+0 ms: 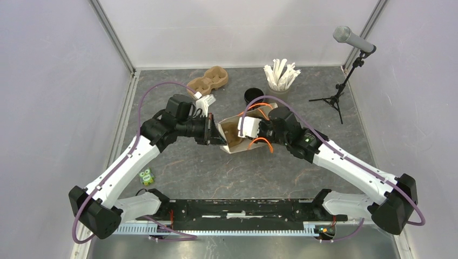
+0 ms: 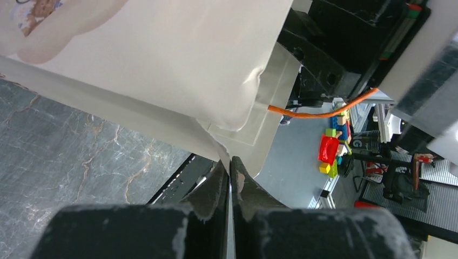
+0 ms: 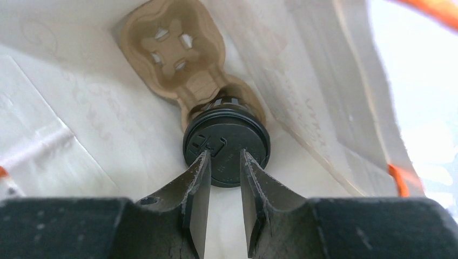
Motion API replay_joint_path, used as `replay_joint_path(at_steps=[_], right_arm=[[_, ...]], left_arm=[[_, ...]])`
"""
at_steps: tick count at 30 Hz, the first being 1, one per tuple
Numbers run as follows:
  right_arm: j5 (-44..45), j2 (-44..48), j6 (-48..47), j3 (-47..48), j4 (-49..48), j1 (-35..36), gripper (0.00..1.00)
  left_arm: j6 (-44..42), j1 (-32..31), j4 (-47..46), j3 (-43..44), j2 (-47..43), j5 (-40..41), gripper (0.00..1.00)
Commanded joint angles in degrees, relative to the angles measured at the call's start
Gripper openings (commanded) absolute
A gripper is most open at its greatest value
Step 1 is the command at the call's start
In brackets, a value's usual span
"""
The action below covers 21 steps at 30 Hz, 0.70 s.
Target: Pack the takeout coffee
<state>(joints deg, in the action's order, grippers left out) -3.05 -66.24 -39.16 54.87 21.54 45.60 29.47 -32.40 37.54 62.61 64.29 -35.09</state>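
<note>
Overhead, paper bag (image 1: 233,141) sat mid-table between both arms; coffee not visible there. Second pulp carrier (image 1: 208,81) and stick cup (image 1: 281,80) stood behind it.

Left wrist: left gripper (image 2: 230,162) was clamped on the bag's edge.

Right wrist, looking inside the bag: takeout coffee (image 3: 227,135) sat in a carrier (image 3: 167,54) pocket. Right gripper (image 3: 224,156) jaws were partly apart over the lid, holding nothing.

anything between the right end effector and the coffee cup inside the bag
Nothing visible. The open right end effector hangs well above the lid of the takeout coffee, which sits in the pulp carrier inside the paper bag.
</note>
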Motion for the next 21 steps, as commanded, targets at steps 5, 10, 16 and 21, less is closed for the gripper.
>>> replay_joint_path(at_steps=[5,10,16,21], right_arm=[[-3.1,-1.0,-0.1,6.0,4.4,-0.2,0.32],[-2.9,-2.1,1.2,7.8,4.3,-0.2,0.32],[-2.9,-3.7,2.5,10.1,4.4,-0.7,0.32],[-1.9,-4.3,3.5,12.0,2.6,-1.6,0.31]], left_arm=[[2.7,-0.3,2.3,4.4,2.1,-2.3,0.08],[3.4,-0.3,3.7,4.8,2.9,-1.8,0.08],[3.6,0.0,4.7,5.8,4.3,-1.5,0.08],[4.3,0.6,5.5,7.2,5.4,-1.7,0.08]])
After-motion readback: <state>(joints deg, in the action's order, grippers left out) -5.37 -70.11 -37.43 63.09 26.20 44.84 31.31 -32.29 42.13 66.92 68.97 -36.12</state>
